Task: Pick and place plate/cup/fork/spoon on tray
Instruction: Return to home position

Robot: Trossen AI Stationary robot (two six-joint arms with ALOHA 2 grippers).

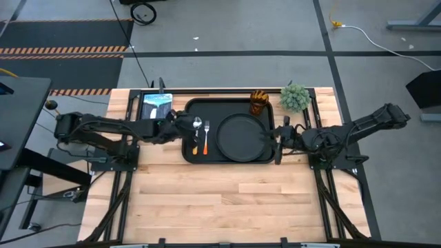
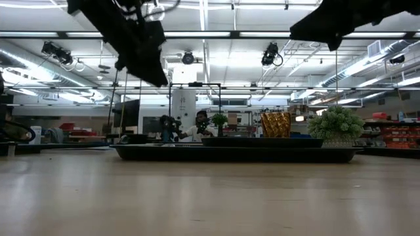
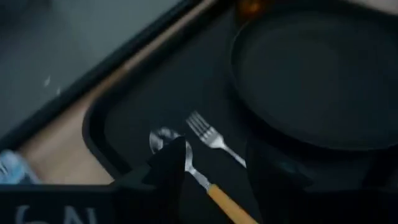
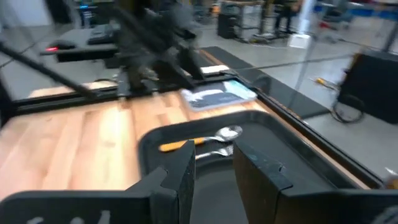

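Note:
The black tray [image 1: 189,155] lies at the middle of the table's far half. The round black plate [image 1: 241,134] lies on it, right of centre. The orange-handled spoon [image 1: 195,138] and the silver fork [image 1: 205,134] lie side by side on the tray's left part. The amber cup [image 1: 258,102] stands upright at the tray's far right corner. My left gripper [image 1: 182,125] is open and empty, raised above the tray's left end; in its wrist view its fingers stand over the spoon [image 3: 205,183] beside the fork [image 3: 211,137]. My right gripper [image 1: 278,136] is open and empty at the tray's right edge.
A small green potted plant [image 1: 295,98] stands just right of the tray's far right corner. A blue-and-white flat item [image 1: 156,107] lies on the table left of the tray's far left corner. The near half of the wooden table [image 1: 227,200] lies bare.

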